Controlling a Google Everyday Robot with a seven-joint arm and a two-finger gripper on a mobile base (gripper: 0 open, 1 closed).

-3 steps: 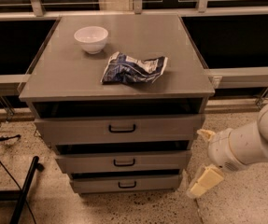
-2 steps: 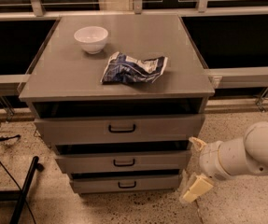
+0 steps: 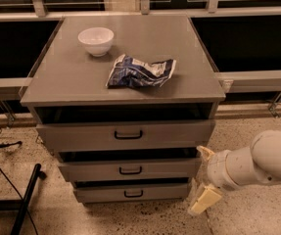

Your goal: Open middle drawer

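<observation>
You have one grey cabinet [image 3: 71, 77] in front of you with three drawers stacked in it, each carrying one small black loop handle, and a dark gap above each front. On its top sit one white bowl [image 3: 96, 40] toward the back left and one crumpled blue bag [image 3: 140, 71] near the middle, the two apart from each other. There is one gripper [image 3: 199, 179], with two cream fingers [image 3: 203, 200]. Compared with a second ago, your arm has dropped lower, keeping the gripper at the cabinet's lower right corner; over the last part of that second it has hardly shifted. The bowl, the bag and all three drawers lie as they did. The middle drawer [image 3: 96, 170] is the second front down, between the top drawer [image 3: 81, 136] and the bottom drawer [image 3: 96, 193]. The gripper sits at that drawer's right end, one finger just above its level and the other below it. Its handle [image 3: 130, 170], at the centre of the front, is well to the gripper's left. The fingers stand spread wide and have hold of nothing.
</observation>
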